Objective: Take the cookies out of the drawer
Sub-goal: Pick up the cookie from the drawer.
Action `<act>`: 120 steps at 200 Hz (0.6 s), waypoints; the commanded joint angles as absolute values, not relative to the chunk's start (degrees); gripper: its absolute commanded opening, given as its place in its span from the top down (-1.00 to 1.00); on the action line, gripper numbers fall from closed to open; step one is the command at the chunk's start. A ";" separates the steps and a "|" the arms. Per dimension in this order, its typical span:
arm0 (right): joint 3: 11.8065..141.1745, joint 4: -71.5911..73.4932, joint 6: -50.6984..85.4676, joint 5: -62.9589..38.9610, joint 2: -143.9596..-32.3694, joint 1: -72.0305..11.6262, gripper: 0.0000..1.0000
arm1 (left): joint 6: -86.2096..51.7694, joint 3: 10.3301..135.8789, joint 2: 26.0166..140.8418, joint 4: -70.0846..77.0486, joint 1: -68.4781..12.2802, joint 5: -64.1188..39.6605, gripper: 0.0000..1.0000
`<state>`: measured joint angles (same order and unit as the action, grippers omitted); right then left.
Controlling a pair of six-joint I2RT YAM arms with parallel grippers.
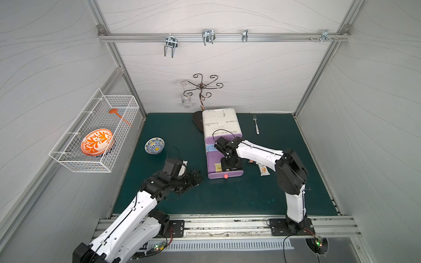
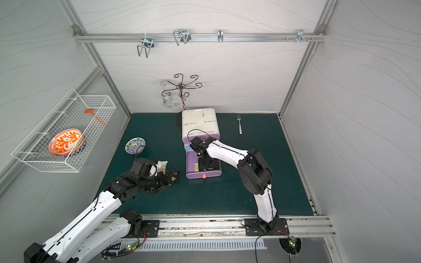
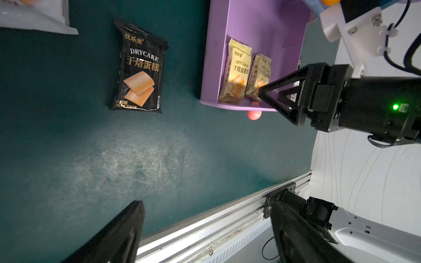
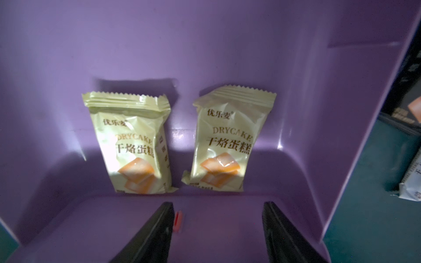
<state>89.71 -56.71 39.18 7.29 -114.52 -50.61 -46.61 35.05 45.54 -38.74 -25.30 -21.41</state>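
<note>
Right fingers apart — two pale-yellow cookies (orange biscuit print)

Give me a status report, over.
Left gripper open, empty. Right gripper open, reaching into purple drawer. Two pale yellow cookie packets inside. Nothing blocking them.

Right gripper sits inside the open purple drawer beside a yellow cookie packet, other packets just outside
</note>
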 commanded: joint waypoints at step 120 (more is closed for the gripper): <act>92.76 -54.35 36.59 11.35 -123.02 -49.53 -0.17 | -45.07 35.95 45.75 -38.21 -25.48 -19.86 -0.84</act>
